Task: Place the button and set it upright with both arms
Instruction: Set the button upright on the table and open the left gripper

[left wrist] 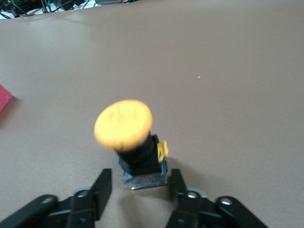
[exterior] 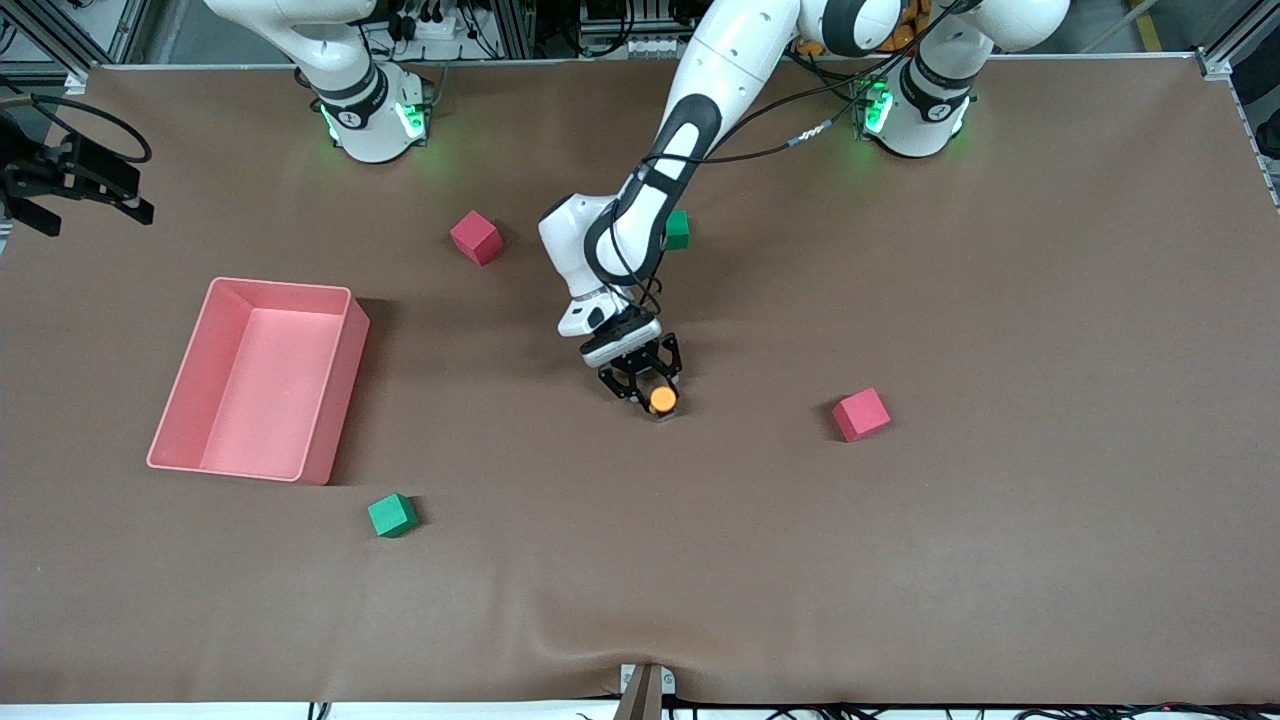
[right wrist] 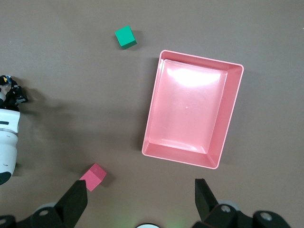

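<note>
Brown cloth-covered table (exterior: pixel 1000 560) bears upright button (exterior: pixel 663 399).

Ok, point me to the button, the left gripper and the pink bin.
button (left wrist: pixel 123 124), left wrist view, on its orange cap.
left gripper (exterior: pixel 641 384), front view, midway between its fingertips.
pink bin (right wrist: pixel 152 114), right wrist view, on its side wall.
</note>
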Tool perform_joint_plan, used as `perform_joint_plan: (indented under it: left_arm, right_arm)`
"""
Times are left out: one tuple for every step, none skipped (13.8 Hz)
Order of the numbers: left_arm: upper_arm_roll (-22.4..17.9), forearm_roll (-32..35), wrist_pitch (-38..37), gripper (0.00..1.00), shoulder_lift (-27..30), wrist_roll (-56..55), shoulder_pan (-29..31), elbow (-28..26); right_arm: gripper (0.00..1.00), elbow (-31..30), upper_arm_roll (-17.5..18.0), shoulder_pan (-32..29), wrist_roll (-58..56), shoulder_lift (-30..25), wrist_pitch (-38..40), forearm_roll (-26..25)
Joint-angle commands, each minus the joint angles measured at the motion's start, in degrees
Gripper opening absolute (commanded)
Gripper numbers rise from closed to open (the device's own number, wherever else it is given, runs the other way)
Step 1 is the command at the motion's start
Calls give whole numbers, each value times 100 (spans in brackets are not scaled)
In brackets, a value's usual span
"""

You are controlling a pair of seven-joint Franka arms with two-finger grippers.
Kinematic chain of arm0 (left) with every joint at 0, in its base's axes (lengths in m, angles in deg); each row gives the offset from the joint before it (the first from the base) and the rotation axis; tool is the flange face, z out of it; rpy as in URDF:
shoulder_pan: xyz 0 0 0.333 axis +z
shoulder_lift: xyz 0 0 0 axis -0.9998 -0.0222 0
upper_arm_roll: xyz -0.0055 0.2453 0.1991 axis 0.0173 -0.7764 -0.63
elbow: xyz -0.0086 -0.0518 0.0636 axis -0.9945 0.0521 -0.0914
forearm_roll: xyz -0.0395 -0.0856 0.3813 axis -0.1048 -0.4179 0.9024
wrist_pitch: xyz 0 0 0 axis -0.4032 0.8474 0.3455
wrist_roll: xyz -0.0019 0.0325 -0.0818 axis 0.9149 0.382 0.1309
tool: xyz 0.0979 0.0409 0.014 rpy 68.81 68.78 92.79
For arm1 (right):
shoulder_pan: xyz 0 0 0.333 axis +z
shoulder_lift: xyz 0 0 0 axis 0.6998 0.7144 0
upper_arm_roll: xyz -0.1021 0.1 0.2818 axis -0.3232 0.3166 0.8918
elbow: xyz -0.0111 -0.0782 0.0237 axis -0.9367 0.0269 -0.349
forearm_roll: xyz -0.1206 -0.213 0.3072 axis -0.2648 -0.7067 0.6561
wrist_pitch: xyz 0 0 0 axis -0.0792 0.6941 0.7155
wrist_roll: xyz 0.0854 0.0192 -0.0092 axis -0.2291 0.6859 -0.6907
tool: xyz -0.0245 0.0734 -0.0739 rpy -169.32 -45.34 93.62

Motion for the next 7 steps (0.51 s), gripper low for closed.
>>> perform_joint_plan:
  left_arm:
    - [85,-103,99,100,-34,-35,-35,93]
    - [103,-121,90,100,44,-26,-35,93]
    - [199,-243,90,100,141,-26,-35,102]
    - [226,-435,90,100,264,9,-35,111]
    - [226,-724,90,100,422,61,-35,120]
    - [226,-997,29,100,632,227,-35,120]
    - [235,-1313,-293,100,834,559,-26,120]
  right_arm:
    - [100,63,7,-44,-37,-2,47,41]
    - [100,63,7,-44,-37,-2,38,32]
    - [100,72,7,-44,-37,7,12,32]
    - [100,72,7,-44,-37,7,-6,32]
    - [100,80,7,-44,-37,16,-6,32]
    - [100,80,7,-44,-37,16,-6,32]
    - [100,80,7,-44,-37,16,-6,32]
